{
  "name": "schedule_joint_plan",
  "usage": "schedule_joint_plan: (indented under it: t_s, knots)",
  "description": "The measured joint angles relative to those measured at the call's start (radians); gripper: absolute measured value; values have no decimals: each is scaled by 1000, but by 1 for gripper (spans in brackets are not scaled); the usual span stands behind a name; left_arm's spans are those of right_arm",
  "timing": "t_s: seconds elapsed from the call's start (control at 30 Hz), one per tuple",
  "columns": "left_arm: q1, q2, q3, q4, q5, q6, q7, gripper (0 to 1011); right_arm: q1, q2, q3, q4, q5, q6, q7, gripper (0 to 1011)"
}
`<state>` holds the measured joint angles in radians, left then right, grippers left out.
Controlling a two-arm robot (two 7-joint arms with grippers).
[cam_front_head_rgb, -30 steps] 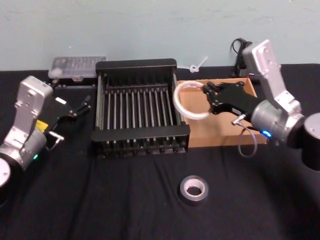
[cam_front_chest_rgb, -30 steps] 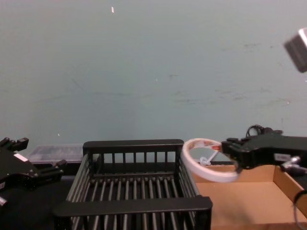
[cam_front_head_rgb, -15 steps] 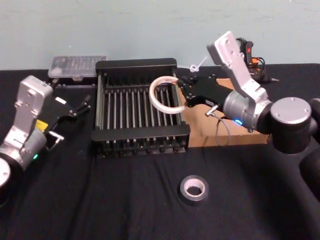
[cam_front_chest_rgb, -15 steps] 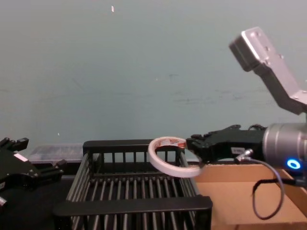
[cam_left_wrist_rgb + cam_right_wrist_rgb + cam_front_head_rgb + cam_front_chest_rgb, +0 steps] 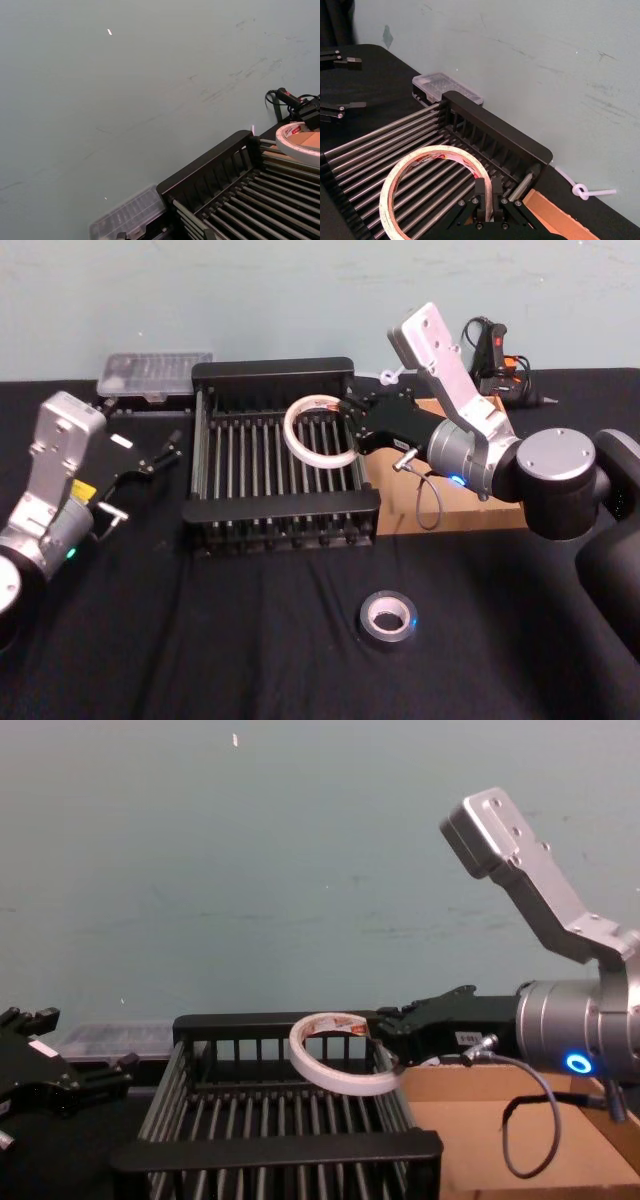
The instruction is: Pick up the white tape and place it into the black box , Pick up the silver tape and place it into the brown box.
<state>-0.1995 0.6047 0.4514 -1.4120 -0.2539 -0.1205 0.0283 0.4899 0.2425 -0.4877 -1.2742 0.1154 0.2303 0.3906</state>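
Two placements make up the task and neither is finished. In the head view, the right gripper (image 5: 352, 425) has its jaws closed on the rim of the white tape (image 5: 320, 429), holding it above the right side of the black box (image 5: 280, 508) and not yet released; the silver tape (image 5: 387, 617) lies untouched on the black counter (image 5: 200, 640) well in front of both boxes, so the second half is not begun. The black box looks bare down to its slatted floor, and what shows of the brown box (image 5: 455, 515) behind the right arm also looks bare. The left gripper (image 5: 165, 452) is parked to the left of the crate with its jaws apart, holding nothing. In the left wrist view, the white tape (image 5: 300, 145) hangs over the crate's bars (image 5: 240, 205). In the right wrist view, the jaws pinch the near edge of the roll (image 5: 430, 180), which sits tilted over the slats of the black box (image 5: 495, 130), with a corner of the brown box (image 5: 555, 220) alongside. In the chest view, the roll (image 5: 335, 1055) is level with the crate's back rim (image 5: 270, 1020), so lowering or releasing is what I judge remains.
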Motion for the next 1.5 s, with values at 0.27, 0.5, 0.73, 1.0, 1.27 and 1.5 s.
schedule_joint_plan:
  t_s: [0.27,0.5,0.73,1.0,1.27,1.5]
  knots:
    - [0,0,0,0,0,0,0,1001,-2,2,1,-3,1,0,0,79]
    - [0,0,0,0,0,0,0,1001,-3,2,1,-5,2,0,0,137]
    - [0,0,0,0,0,0,0,1001,-4,3,2,-6,3,1,-1,358]
    - [0,0,0,0,0,0,0,1001,-4,4,2,-7,4,1,-1,616]
    - [0,0,0,0,0,0,0,1001,-5,4,2,-7,4,1,-1,844]
    - [0,0,0,0,0,0,0,1001,-5,4,2,-7,5,1,-1,1003]
